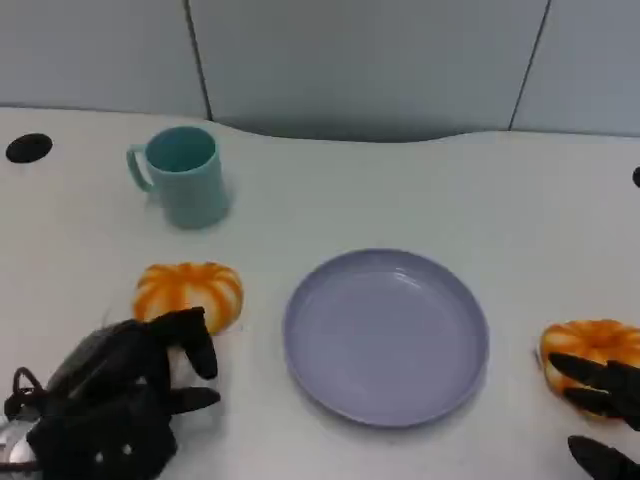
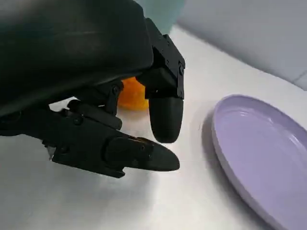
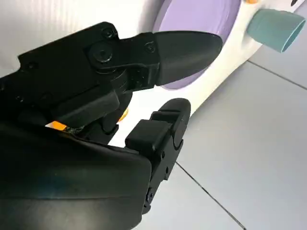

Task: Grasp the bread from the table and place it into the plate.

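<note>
Centrally on the white surface a round lavender plate was seen, with nothing lying in it. Two orange, pumpkin-shaped pieces of bread were laid out on either side of it. The left bread was set on the surface to the plate's left, well apart from its rim, and the right bread was found near the plate's right side, at the picture's edge. A teal mug was stood upright farther back on the left, its handle turned to the left, and a small black disc was let into the surface at the far left edge.

The left hand was held just in front of the left bread, its fingers barely parted and stretched toward the bread; nothing was gripped, and whether a fingertip touched the bread could not be told. In the left wrist view a patch of orange bread was seen behind those fingers, with the plate off to one side.

The right hand was held at the near side of the right bread, its fingers parted and laid over the bread's front edge; the bread was not clasped. In the right wrist view the parted fingers were seen in front of the plate and the mug.
</note>
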